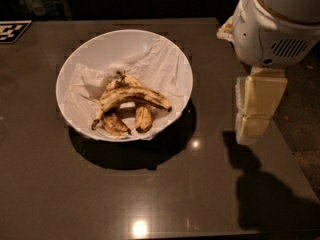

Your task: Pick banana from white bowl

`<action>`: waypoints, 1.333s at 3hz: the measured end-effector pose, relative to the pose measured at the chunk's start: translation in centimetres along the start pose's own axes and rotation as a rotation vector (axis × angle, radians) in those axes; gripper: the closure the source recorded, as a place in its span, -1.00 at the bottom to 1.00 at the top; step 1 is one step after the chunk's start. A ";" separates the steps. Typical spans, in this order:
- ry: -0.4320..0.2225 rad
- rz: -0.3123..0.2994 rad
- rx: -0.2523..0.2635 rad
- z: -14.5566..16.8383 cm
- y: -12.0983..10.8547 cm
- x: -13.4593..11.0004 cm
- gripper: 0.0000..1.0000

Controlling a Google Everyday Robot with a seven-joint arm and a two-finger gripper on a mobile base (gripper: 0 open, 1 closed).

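The white bowl (80,59) stands on the dark table, lined with crumpled white paper. The banana (132,96), long, curved, yellow with dark speckles, lies across the top of two shorter, browner bananas (143,118) in the bowl's middle. My gripper (254,126), cream-coloured, hangs below the white arm housing (275,24) to the right of the bowl, above the table's right side. It is apart from the bowl and holds nothing that I can see.
The dark glossy table (150,199) has its right edge just beyond the gripper and floor beyond that. A black-and-white marker tag (12,31) lies at the far left corner. The gripper's shadow falls on the table's front right.
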State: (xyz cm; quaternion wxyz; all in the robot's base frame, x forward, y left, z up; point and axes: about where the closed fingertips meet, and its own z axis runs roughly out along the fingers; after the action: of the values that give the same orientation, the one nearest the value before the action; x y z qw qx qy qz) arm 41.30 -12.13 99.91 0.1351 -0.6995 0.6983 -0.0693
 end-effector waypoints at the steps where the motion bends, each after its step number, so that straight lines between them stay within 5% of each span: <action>1: -0.009 -0.007 0.025 -0.7 -0.1 -0.5 -1.00; 2: 0.003 0.016 0.066 -1.2 -0.3 -1.4 -1.00; 4: 0.074 -0.023 0.033 3.7 -3.6 -6.6 -1.00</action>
State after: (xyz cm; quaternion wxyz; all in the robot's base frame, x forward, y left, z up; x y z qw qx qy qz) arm 45.73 -5.28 98.01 0.1199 -0.7022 0.6934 -0.1082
